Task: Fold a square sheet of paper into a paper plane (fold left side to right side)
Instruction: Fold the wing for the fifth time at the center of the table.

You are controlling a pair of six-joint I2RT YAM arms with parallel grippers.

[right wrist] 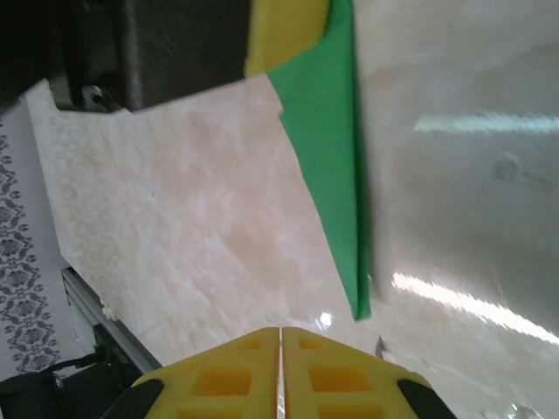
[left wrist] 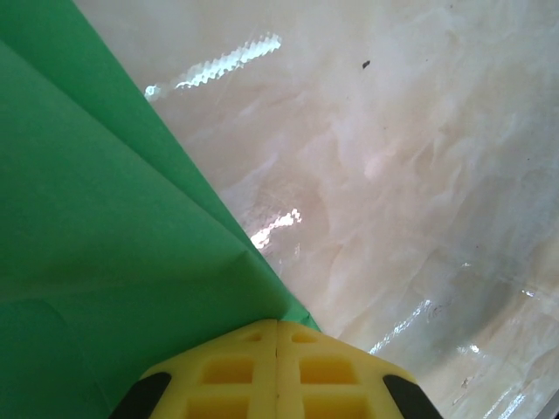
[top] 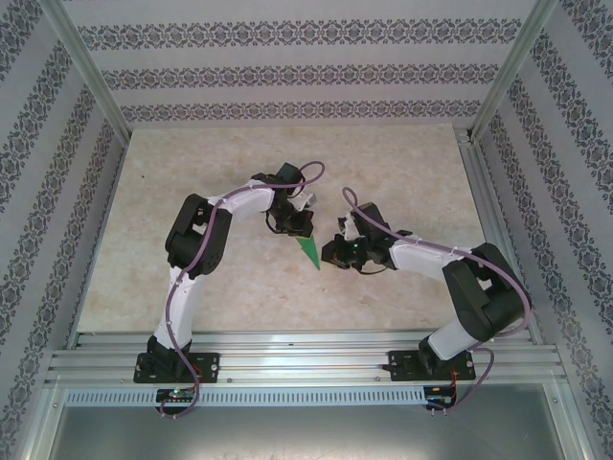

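Observation:
The bright-green paper plane (top: 308, 251) is a narrow folded dart with straight creases, its tip pointing toward the near edge. My left gripper (top: 296, 230) is shut on its wide end. In the left wrist view the green layers (left wrist: 105, 218) fan out from between the closed yellow pads (left wrist: 236, 367). My right gripper (top: 331, 253) sits just right of the tip, shut with nothing in it. In the right wrist view its yellow pads (right wrist: 341, 375) meet below the dart (right wrist: 336, 175), which hangs from the left gripper's yellow finger (right wrist: 288, 30).
The beige marbled table (top: 402, 182) spreads around both arms. Aluminium rails (top: 306, 359) run along the near edge, and patterned walls (top: 287, 72) close in the back and sides.

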